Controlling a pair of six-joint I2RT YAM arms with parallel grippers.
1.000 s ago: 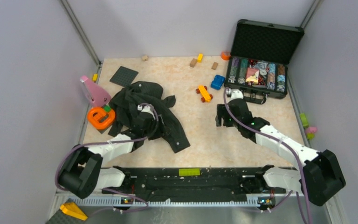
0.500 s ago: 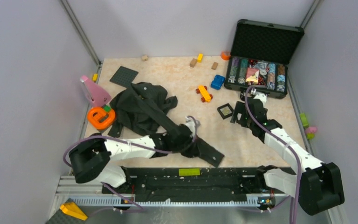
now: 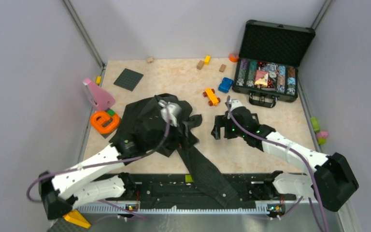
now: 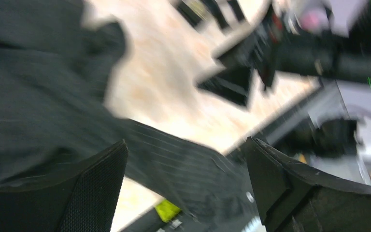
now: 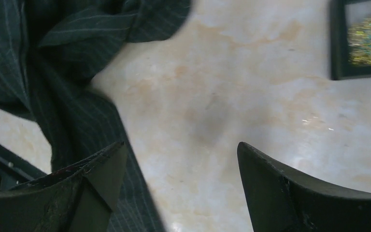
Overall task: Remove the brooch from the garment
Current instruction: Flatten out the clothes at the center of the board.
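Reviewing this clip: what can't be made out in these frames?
Brooch: seen in no view; tiny, possibly within the garment folds.
Left wrist view: motion blur smears the whole scene.
Black box, right wrist view: cut off by the top-right edge; glittery contents unclear.

I count one open black hard case (image 3: 276, 44) holding poker chips. Left of the case lie three tan wooden blocks (image 3: 149, 60) (image 3: 200, 64) (image 3: 222, 68), two small yellow blocks (image 3: 207, 59) (image 3: 98, 79), one blue toy car (image 3: 225, 85) and one orange toy car (image 3: 211, 96). Farther left of it are one dark grey square baseplate (image 3: 128, 79), one dark charcoal pinstriped shirt (image 3: 137, 116) and one orange plastic ring (image 3: 105, 121).
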